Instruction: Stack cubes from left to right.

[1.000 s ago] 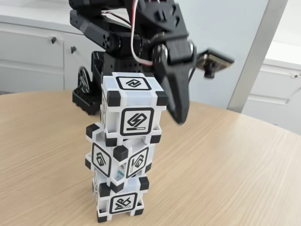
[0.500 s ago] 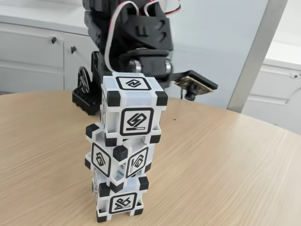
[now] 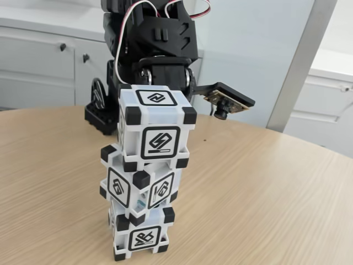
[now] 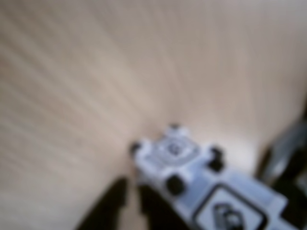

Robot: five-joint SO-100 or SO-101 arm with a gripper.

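three cubes, stacked one on another on a wooden table point(image 3: 265, 193): top cube point(image 3: 156, 128), middle cube point(image 3: 139, 185) turned corner-forward, bottom cube point(image 3: 139, 235). black arm point(image 3: 154, 49) behind the stack, camera point(image 3: 226, 102) at its right. white cabinets point(image 3: 38, 66) behind.

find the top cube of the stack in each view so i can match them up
Fixed view: the top cube sits left of centre, crowning the three-cube stack in front of the arm.
Wrist view: blurred; the stack appears from above at bottom centre-right, top cube facing the camera.
Shared landmark: the light wooden table, also.
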